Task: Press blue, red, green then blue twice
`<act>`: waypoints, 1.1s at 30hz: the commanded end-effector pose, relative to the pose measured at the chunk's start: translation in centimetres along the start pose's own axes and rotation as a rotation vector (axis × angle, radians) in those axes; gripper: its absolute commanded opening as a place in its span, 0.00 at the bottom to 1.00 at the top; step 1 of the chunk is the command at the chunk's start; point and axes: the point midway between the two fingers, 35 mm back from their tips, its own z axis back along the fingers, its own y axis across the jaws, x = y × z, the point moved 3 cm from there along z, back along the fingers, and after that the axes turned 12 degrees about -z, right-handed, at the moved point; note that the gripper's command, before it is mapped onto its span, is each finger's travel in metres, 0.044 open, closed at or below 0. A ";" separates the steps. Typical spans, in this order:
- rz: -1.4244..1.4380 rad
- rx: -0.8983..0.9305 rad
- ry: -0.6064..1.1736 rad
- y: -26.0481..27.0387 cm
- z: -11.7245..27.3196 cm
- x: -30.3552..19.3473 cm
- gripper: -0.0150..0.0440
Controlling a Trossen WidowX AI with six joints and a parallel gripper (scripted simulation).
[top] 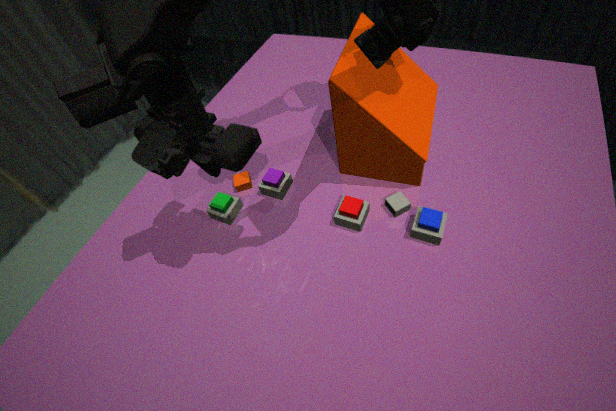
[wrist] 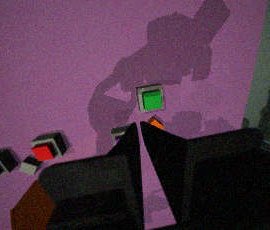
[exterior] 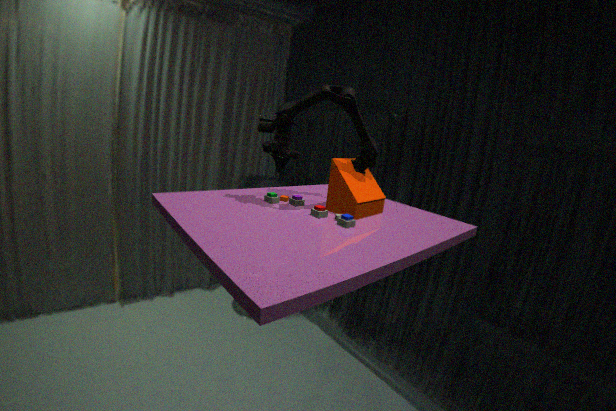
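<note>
The gripper (wrist: 140,125) is held above the table (top: 350,309) with jaws pretty much together, nothing clamped. The green button (wrist: 152,100) is seen just ahead, near the small orange block (top: 242,180).

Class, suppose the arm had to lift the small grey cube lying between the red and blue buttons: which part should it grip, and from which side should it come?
Grip the small grey cube across two opposite upright faces, coming straight down from above. It lies flat but turned at an angle to the red button and blue button flanking it, so the jaws should turn to match its faces and probably close along the free direction, clear of both housings.
</note>
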 end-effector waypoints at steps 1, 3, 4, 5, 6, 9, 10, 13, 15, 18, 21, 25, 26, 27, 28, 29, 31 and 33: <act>0.011 0.002 0.017 -3.9 -1.0 0.5 0.29; 0.012 0.002 0.018 -4.1 -1.0 0.5 0.29; 0.012 0.002 0.018 -4.1 -1.0 0.5 0.29; 0.012 0.002 0.018 -4.1 -1.4 0.5 0.29; 0.012 0.002 0.018 -4.1 -2.4 0.6 0.29; 0.013 0.005 0.018 -4.0 -6.9 0.4 0.29; 0.013 0.005 0.018 -4.0 -7.2 0.4 0.29; 0.013 0.005 0.018 -4.0 -7.2 0.4 0.29; 0.013 0.005 0.018 -4.0 -7.3 0.4 0.29; 0.013 0.005 0.018 -4.0 -7.8 0.4 0.29; 0.013 0.005 0.018 -4.0 -8.3 0.4 0.29; 0.013 0.006 0.018 -4.0 -9.0 0.4 0.29; 0.013 0.006 0.018 -4.0 -9.1 0.4 0.29; 0.013 0.006 0.018 -4.0 -9.3 0.4 0.29; 0.013 0.006 0.018 -4.0 -9.5 0.4 0.29; 0.013 0.006 0.018 -4.0 -9.6 0.3 0.29; 0.013 0.006 0.018 -4.0 -9.9 0.3 0.29; 0.013 0.007 0.018 -4.0 -10.3 0.3 0.29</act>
